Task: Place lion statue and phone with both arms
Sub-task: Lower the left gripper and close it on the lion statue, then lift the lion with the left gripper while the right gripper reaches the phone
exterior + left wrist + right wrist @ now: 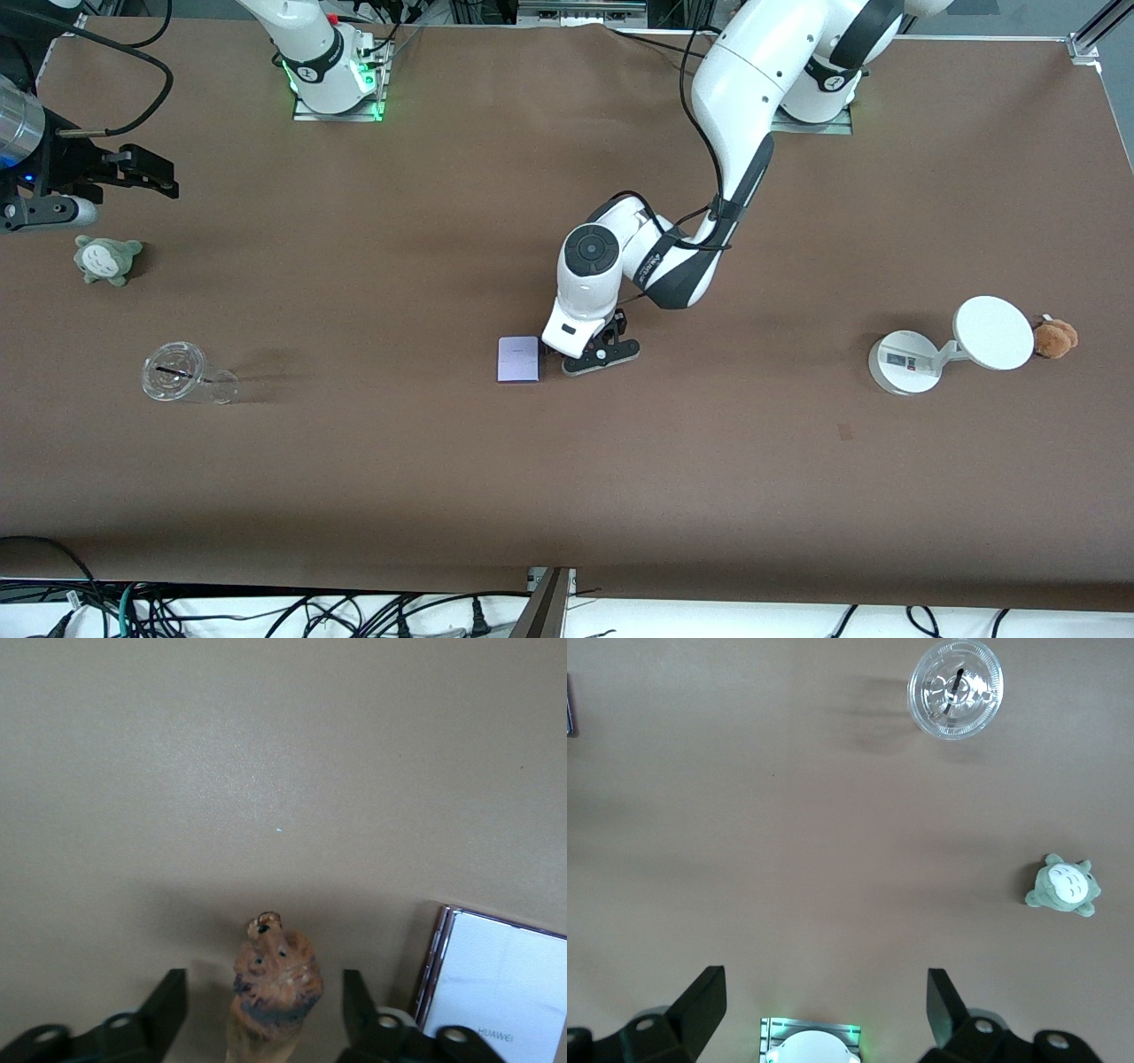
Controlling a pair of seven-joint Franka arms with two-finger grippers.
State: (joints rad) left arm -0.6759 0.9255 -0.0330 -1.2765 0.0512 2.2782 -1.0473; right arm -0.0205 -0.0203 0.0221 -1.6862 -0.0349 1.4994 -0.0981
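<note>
Phone [519,359] lies flat mid-surface, apparently placed. Lion [273,979] stands just beside it between the spread left tool [602,347], which is starting to close. Right tool [133,173] waits spread over the right arm's end.

1. The front view looks down from high across the table [372,461], facing both arm bases, and takes in the whole tabletop.
2. The left wrist view sits low and close to the surface, sharing the phone [496,992] [519,359] with the front view.
3. The right wrist view looks down from higher up, sharing the clear cup [955,688] [177,374] and the grey-green plush [1065,885] [106,259].
</note>
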